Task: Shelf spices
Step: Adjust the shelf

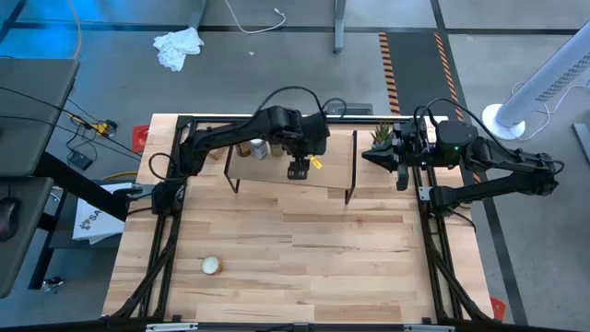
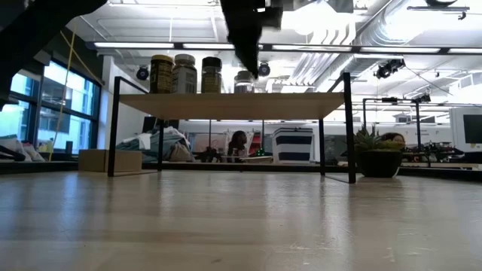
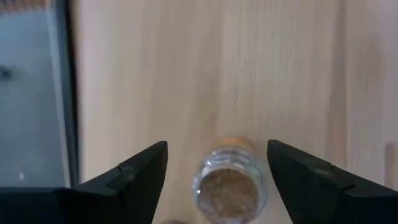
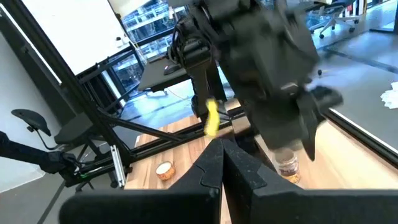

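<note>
The shelf [image 2: 286,105] stands on black legs at the table's far middle. On its left part three spice jars stand in a row: a yellow one [image 2: 161,74], a white-capped one [image 2: 185,73] and a black-capped one [image 2: 212,74]. To their right a small clear glass jar [image 3: 227,190] with brown contents rests on the plank. My left gripper [image 3: 217,144] hangs open just above this jar, pointing steeply down, one finger on either side with a gap to each. My right gripper [image 4: 222,146] is shut and waits level beyond the shelf's right end.
A potted plant [image 1: 381,136] stands at the far right, just beyond the shelf, next to my right gripper. A small round pale object [image 1: 211,266] lies on the near left of the tabletop. The shelf's right half [image 1: 332,175] is bare.
</note>
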`<state>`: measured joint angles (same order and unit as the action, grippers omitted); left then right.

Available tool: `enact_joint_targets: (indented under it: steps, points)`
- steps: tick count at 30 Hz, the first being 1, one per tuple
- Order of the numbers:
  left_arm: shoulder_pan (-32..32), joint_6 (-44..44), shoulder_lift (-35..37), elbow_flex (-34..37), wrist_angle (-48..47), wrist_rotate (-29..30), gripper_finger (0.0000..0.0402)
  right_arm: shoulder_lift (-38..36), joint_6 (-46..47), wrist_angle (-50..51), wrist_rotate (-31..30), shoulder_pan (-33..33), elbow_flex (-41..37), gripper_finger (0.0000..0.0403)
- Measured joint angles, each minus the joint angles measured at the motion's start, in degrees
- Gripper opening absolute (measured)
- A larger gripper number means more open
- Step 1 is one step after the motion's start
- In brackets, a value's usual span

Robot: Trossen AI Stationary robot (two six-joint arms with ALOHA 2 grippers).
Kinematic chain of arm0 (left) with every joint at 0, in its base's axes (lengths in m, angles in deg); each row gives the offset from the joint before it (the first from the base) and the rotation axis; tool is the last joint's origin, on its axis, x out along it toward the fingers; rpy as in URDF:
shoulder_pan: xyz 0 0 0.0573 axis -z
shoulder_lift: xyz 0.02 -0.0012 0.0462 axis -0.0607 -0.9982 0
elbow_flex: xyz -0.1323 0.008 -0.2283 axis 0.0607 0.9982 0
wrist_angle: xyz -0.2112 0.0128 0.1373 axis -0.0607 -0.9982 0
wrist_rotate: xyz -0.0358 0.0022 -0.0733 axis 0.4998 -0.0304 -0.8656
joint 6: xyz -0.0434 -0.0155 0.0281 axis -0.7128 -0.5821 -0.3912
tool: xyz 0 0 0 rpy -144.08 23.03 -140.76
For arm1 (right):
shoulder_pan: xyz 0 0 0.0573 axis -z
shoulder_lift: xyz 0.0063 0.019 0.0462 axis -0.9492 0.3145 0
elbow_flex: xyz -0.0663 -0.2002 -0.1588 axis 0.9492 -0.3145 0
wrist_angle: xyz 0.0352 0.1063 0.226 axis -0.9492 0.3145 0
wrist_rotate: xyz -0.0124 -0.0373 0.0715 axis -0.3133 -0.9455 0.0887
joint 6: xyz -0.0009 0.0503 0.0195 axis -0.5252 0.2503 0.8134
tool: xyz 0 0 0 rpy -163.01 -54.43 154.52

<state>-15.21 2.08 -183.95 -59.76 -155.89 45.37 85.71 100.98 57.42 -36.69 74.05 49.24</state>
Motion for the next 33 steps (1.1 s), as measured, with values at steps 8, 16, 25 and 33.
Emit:
enact_joint_targets:
  steps: [8,16,25,33]
  points:
    - [1.73,-2.58,8.87,-1.01,5.52,5.37,0.0273,-0.02,-1.11,-0.68,0.09,0.01,0.00,0.0000]
    - [-8.70,-16.06,15.63,-0.82,-4.23,21.21,0.0223,0.02,-1.29,-4.62,0.01,0.71,0.00,0.0000]
    - [-27.58,-27.26,15.26,1.36,-4.29,16.72,0.0011,0.04,0.15,-4.92,-0.03,2.34,0.00,0.0000]
    - [-38.47,-38.89,14.80,17.99,2.48,-2.70,0.0001,0.69,0.27,-6.55,-1.00,3.27,0.00,0.0000]
